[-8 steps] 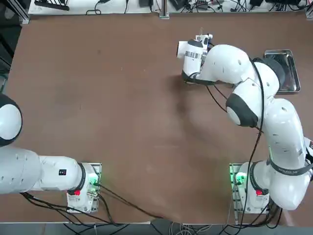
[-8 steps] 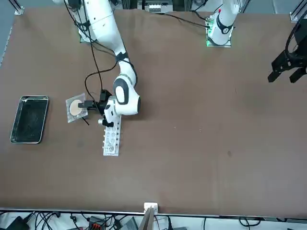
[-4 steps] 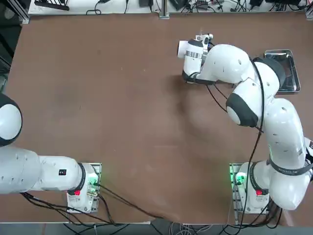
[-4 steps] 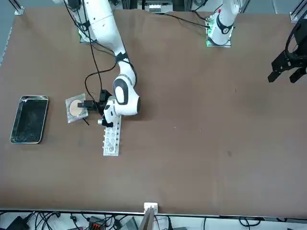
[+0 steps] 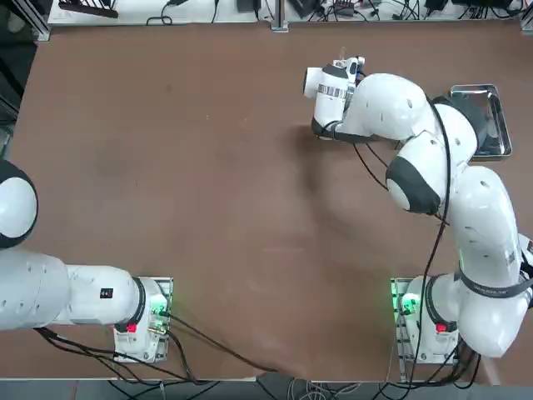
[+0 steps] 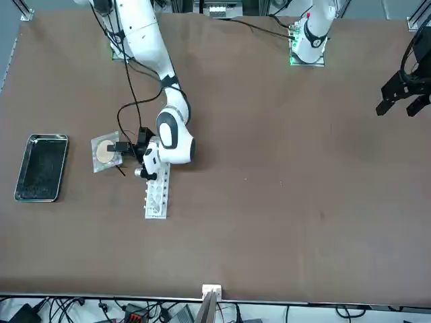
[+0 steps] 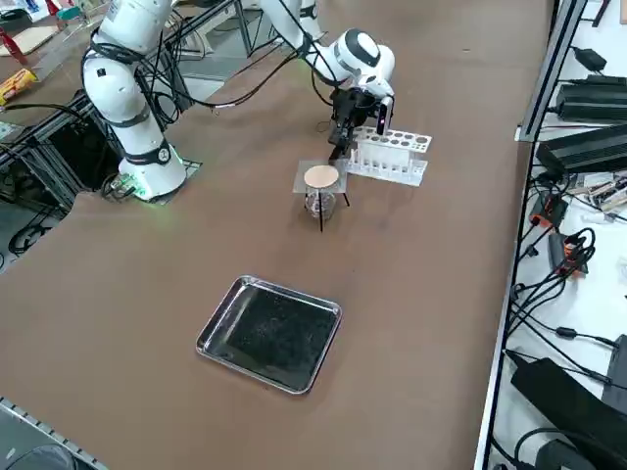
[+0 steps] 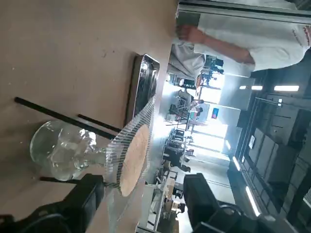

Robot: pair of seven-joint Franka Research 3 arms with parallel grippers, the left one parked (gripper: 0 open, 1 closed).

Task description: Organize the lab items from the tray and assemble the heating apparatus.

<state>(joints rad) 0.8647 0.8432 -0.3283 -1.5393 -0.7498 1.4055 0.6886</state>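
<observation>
Fingers of the right gripper [image 8: 141, 204] stand wide apart, empty, just beside the mesh [image 7: 319, 177] lying atop the tripod [image 7: 322, 210] over the glass burner [image 8: 65, 151]. On either side sit the white rack [image 7: 390, 155] and silver tray [image 7: 269, 333] (no readable writing anywhere).

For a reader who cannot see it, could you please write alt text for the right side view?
The grey square mesh sits on the black wire tripod over the small glass burner, mid-table. The right gripper hangs open just behind the mesh, holding nothing, beside the white test-tube rack. The silver tray lies apart, nearer the camera.
</observation>
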